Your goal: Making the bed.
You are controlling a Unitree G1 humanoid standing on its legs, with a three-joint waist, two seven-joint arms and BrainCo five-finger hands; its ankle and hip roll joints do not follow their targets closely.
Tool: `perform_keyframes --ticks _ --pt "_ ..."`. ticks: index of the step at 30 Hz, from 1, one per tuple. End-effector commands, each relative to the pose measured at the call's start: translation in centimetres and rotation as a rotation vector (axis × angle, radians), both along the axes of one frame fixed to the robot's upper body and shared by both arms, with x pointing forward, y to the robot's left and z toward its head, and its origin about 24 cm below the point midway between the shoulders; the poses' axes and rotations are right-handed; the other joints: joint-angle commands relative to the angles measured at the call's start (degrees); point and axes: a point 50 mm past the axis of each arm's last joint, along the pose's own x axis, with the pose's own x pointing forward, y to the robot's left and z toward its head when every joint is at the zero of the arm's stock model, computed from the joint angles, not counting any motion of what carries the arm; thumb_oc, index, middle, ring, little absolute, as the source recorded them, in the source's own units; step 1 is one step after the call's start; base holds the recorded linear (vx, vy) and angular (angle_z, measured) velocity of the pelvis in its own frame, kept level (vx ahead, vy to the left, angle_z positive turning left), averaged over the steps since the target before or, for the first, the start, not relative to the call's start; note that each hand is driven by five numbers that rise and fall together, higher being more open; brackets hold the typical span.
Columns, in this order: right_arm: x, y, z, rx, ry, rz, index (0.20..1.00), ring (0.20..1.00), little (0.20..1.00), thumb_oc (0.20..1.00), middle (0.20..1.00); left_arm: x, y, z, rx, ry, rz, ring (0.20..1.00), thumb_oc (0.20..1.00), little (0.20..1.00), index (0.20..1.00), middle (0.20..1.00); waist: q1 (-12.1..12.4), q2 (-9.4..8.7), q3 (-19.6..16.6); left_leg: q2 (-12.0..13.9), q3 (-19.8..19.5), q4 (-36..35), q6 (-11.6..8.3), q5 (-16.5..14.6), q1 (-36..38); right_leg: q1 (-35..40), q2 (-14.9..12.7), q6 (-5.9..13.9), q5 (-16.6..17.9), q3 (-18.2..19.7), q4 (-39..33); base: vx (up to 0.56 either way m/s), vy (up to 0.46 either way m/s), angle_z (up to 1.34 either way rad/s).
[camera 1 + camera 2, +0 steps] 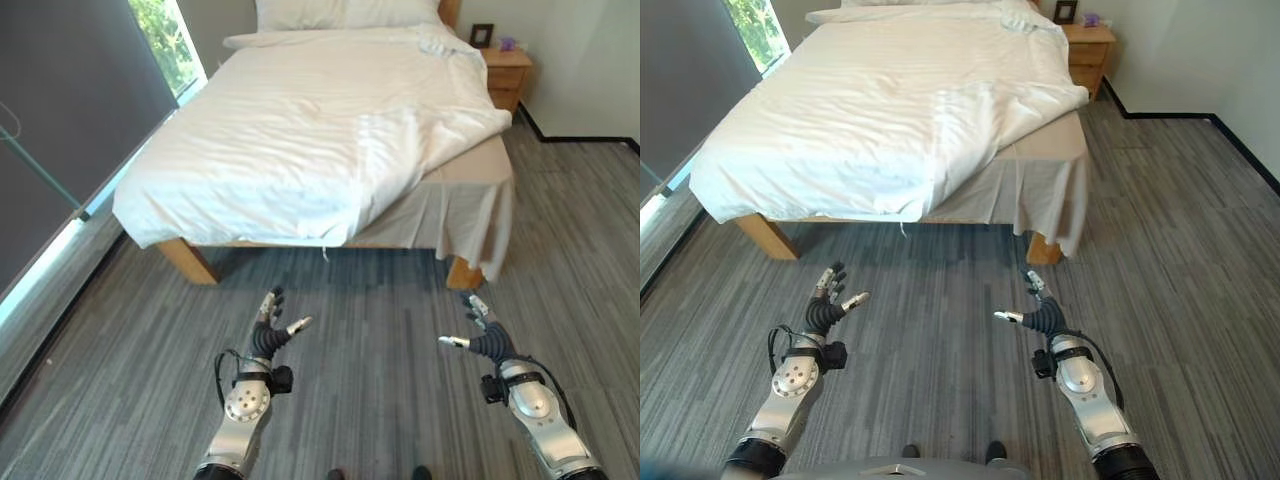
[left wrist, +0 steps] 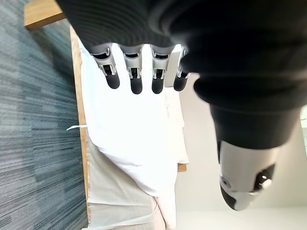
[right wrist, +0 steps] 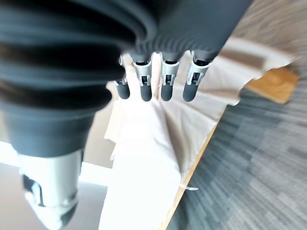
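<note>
Nearest, both hands hang above the grey striped carpet (image 1: 380,330), short of the foot of the bed and apart from it. The left hand (image 1: 270,333) has its fingers straight and spread, thumb held out to the side, with nothing in it; its wrist view shows the dark fingertips (image 2: 136,86) in a loose row with the bed beyond them. The right hand (image 1: 478,330) is likewise spread wide and holds nothing, its fingertips (image 3: 146,92) uncurled in its own wrist view.

Beyond the hands stands the bed (image 1: 320,130) on light wooden legs (image 1: 188,260). A white duvet (image 1: 280,140) covers most of it but lies askew: on the robot's left it hangs over the foot corner, while at the right foot corner it is drawn back on a slant, baring the pale sheet (image 1: 470,195) that drapes down past the right leg. Wrinkles run across the duvet.

Farther off, white pillows (image 1: 345,12) sit at the head. A wooden nightstand (image 1: 506,75) stands to the right of the bed's head, carrying a small dark frame (image 1: 482,35). No writing is legible anywhere.
</note>
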Motion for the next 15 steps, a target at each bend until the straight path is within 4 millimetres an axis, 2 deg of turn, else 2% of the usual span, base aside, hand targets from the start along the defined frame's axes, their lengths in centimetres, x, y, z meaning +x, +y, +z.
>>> perform_keyframes --ticks 1,7,8,9,11,12,13,14,15 --pt "-0.1 0.5 1.7 -0.015 -0.106 0.029 1.000 1.000 1.000 1.000 1.000 1.0 -0.3 1.9 0.020 -0.109 -0.058 1.000 1.000 1.000 1.000 1.000 0.9 -2.56 -2.0 1.6 -2.3 -0.8 -3.21 3.9 -2.1 -1.4 -2.8 5.05 3.7 0.1 0.7 0.00 0.000 0.00" --pt "0.4 0.7 1.9 -0.035 -0.120 0.019 1.000 1.000 1.000 1.000 1.000 1.7 -0.9 1.7 -0.014 -0.091 -0.068 1.000 1.000 1.000 1.000 1.000 0.0 -2.34 -0.3 1.3 -2.7 -0.8 -2.35 3.9 -2.6 -2.4 -2.1 4.46 4.1 0.5 1.3 -0.02 -0.022 0.01" --pt "0.8 1.0 2.2 -0.044 -0.132 0.030 1.000 1.000 1.000 1.000 1.000 1.9 -0.8 2.0 -0.018 -0.102 -0.057 1.000 1.000 1.000 1.000 1.000 -0.2 -2.10 0.9 1.6 -2.2 -0.8 -2.43 4.0 -2.6 -4.1 -2.1 4.79 4.7 -0.2 3.5 -0.11 -0.106 -0.06" --pt "1.7 1.5 2.9 -0.068 -0.161 0.051 1.000 1.000 1.000 1.000 1.000 2.2 -0.6 2.5 -0.032 -0.128 -0.050 1.000 1.000 1.000 1.000 1.000 0.8 -1.71 2.1 2.4 -0.8 -0.8 -2.92 4.2 -3.1 -5.9 -2.7 5.04 4.9 -3.5 4.9 -0.03 -0.178 -0.26" --pt "1.5 1.9 3.1 -0.062 -0.172 0.069 1.000 1.000 1.000 1.000 1.000 1.9 -0.3 2.6 -0.036 -0.132 -0.054 1.000 1.000 1.000 1.000 1.000 0.6 -2.04 1.7 3.5 1.0 -0.8 -3.26 4.7 -1.6 -4.2 -1.6 3.97 3.7 -3.2 2.6 0.11 -0.156 -0.47" --pt "1.7 2.0 3.4 -0.062 -0.190 0.077 1.000 1.000 1.000 1.000 1.000 1.7 -0.4 2.4 -0.041 -0.125 -0.061 1.000 1.000 1.000 1.000 1.000 1.1 -2.08 2.6 4.1 1.9 3.6 -3.60 4.5 -2.2 -3.1 -1.4 3.43 3.5 -2.8 1.9 0.05 -0.120 -0.43" --pt "1.8 2.3 3.9 -0.052 -0.212 0.094 1.000 1.000 1.000 1.000 1.000 1.8 -0.6 2.2 -0.042 -0.118 -0.067 1.000 1.000 1.000 1.000 1.000 1.5 -2.19 3.7 4.8 2.1 9.7 -4.35 6.7 -4.7 -2.2 -1.0 2.61 3.1 -2.1 1.4 -0.01 -0.165 -0.41" --pt "1.8 2.5 4.1 -0.053 -0.221 0.108 1.000 1.000 1.000 1.000 1.000 1.9 -0.7 2.2 -0.050 -0.116 -0.068 1.000 1.000 1.000 1.000 1.000 2.2 -2.37 4.9 5.9 1.7 16.9 -5.55 10.7 -8.9 -1.3 -0.8 1.75 2.9 -1.5 1.0 -0.08 -0.178 -0.51" --pt "2.0 2.3 4.4 -0.070 -0.234 0.114 1.000 1.000 1.000 1.000 1.000 2.4 -1.0 2.3 -0.057 -0.123 -0.070 1.000 1.000 1.000 1.000 1.000 2.9 -2.07 6.6 6.2 -0.7 27.2 -7.32 15.4 -15.3 -1.1 -0.4 0.51 2.8 -1.7 1.1 -0.07 -0.120 -0.60"
